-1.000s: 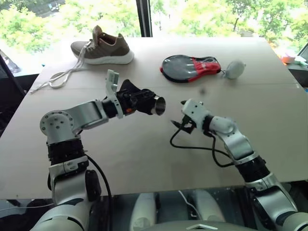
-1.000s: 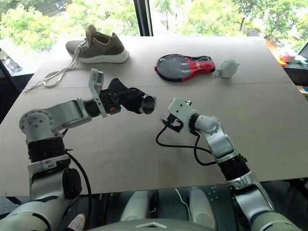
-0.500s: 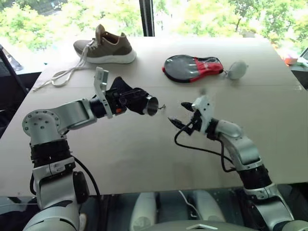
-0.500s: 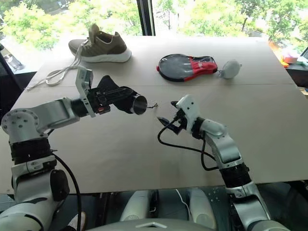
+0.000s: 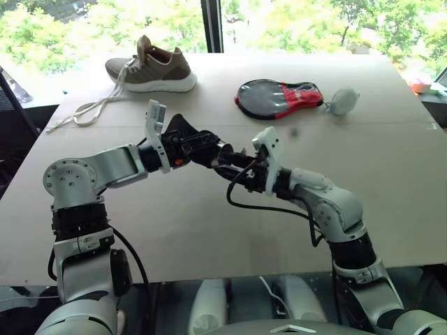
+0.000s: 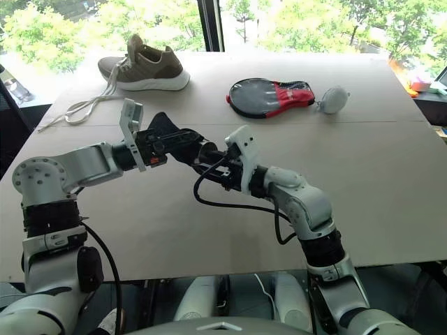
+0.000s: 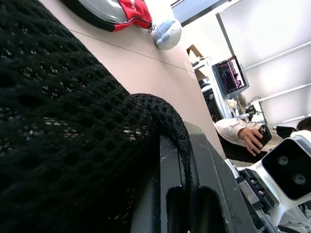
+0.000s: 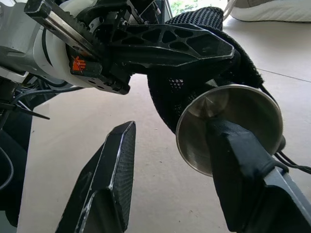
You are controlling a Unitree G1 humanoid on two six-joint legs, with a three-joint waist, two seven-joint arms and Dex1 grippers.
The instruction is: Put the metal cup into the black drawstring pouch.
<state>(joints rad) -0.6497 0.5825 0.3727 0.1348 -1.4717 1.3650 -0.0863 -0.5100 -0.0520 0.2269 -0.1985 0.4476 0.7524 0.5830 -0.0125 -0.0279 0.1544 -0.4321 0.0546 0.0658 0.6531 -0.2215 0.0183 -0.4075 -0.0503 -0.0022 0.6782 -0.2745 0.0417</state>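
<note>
Progress assessed as partway, with insertion begun but not finished.

- Metal cup (image 8: 238,109): held in the air above the table (image 5: 209,230), lodged base-first in the opening of the black drawstring pouch (image 8: 175,92). Shiny open mouth exposed and facing outward, with mesh fabric gathered round the wall behind it. Depth of the hidden portion not determinable.
- Left gripper (image 5: 202,143): clamped tight on the pouch fabric, presenting the bag roughly level toward the other arm. Mesh seen pinched against the finger in the left wrist view.
- Right gripper (image 8: 172,125): fingers apart at a moderate gap and not clasping anything. One padded finger (image 8: 243,170) reaching into the cup's open mouth; the other standing clear to the side over bare table.

Judged outstanding:
- Pressing the cup home until the fabric covers its rim. The pad inside the mouth looks well placed for gripping the wall.
- Release of the pouch afterwards, if required.
- Drawstring closure not called for by the task.

Risk noted: cup seated only by fabric friction, so liable to slip out if the pouch mouth tilts downward.
</note>
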